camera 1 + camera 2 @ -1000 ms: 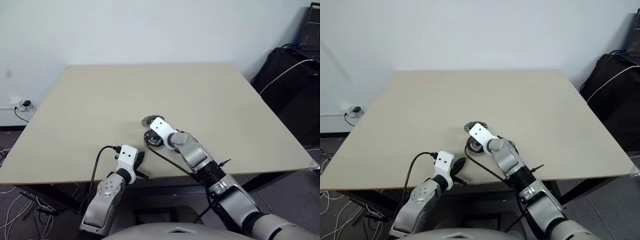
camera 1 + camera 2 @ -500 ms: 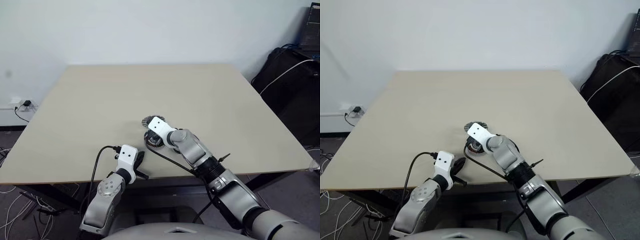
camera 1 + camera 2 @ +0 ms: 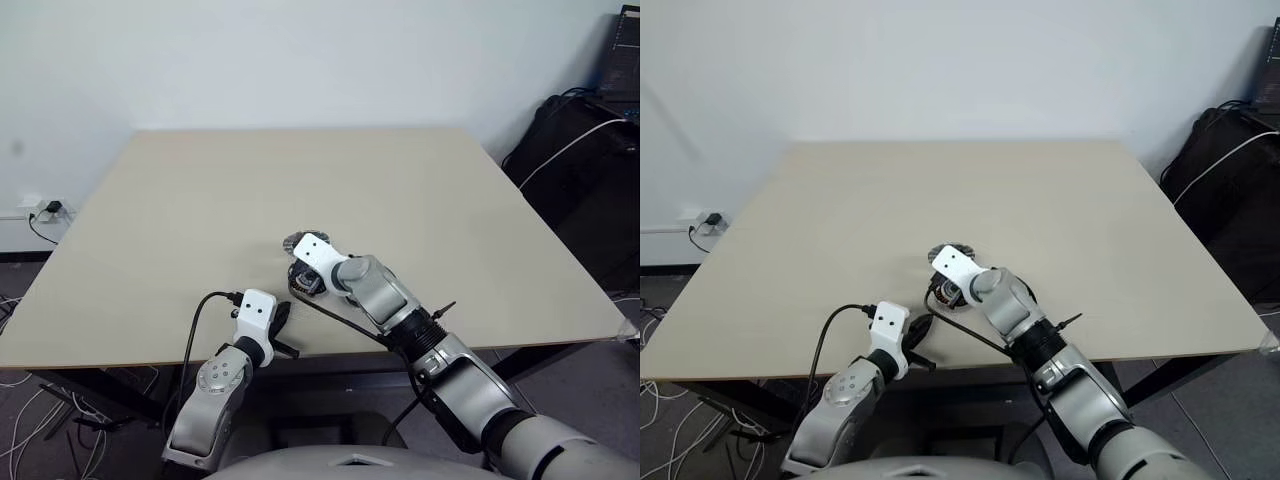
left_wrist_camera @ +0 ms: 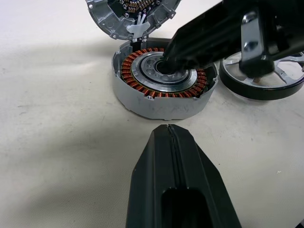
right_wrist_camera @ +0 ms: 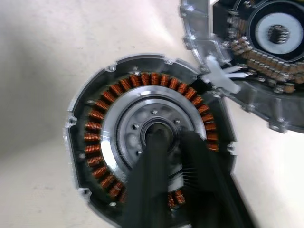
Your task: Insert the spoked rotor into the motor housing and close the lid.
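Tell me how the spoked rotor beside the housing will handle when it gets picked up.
The spoked rotor looks like rigid metal, so probably stiff and fairly heavy for its size. It lies flat on the table, so it is unlikely to roll, though on edge the round rim might. The smooth dark rim may slip between narrow fingers.

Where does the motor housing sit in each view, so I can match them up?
Left eye: motor housing near the table front edge, middle.
Right eye: same place.
Left wrist: ahead of the left gripper, beside the spoked rotor.
Right wrist: copper ring around the right gripper.
Shared landmark: right gripper tips on its silver centre.
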Tool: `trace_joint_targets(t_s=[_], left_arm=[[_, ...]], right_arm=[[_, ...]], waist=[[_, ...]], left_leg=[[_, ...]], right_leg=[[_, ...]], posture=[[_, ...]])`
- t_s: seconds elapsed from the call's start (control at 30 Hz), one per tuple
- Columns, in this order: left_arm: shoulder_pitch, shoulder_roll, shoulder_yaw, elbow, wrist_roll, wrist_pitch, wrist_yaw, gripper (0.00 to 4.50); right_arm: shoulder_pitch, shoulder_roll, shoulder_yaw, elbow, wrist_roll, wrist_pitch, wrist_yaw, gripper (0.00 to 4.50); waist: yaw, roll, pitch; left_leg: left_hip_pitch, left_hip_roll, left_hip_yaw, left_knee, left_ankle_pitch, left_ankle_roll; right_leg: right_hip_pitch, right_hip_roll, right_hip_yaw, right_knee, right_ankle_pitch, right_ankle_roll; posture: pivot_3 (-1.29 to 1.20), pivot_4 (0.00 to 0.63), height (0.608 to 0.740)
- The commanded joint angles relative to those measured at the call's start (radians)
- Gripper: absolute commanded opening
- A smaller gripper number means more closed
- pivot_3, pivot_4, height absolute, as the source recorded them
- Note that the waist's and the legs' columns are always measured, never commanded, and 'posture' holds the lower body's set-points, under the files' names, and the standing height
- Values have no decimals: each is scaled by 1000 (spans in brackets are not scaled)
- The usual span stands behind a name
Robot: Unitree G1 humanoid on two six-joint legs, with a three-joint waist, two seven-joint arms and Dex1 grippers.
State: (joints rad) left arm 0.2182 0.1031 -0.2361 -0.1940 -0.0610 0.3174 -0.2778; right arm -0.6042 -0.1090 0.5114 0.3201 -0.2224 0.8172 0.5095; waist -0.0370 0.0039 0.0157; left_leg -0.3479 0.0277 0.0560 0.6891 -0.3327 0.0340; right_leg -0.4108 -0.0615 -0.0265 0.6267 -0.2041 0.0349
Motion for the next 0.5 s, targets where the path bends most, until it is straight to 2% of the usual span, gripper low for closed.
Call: trace_joint_targets(t_s=[0.03, 0.5], left_arm=[[-10, -8, 1, -7, -4, -26, 3, 0], [-16, -4, 4, -3, -6, -24, -2, 0]], right_arm=[[-4, 2, -6, 9, 4, 9, 4, 36], [19, 4, -72, -91, 42, 8, -18, 36]], waist=[[0, 0, 0], [0, 0, 0]], left_leg=[[0, 0, 0, 0, 0, 0], [-1, 0, 0, 0, 0, 0]], right_leg=[[0, 0, 0, 0, 0, 0], [-1, 0, 0, 0, 0, 0]], posture=[[0, 0, 740], [0, 0, 740]])
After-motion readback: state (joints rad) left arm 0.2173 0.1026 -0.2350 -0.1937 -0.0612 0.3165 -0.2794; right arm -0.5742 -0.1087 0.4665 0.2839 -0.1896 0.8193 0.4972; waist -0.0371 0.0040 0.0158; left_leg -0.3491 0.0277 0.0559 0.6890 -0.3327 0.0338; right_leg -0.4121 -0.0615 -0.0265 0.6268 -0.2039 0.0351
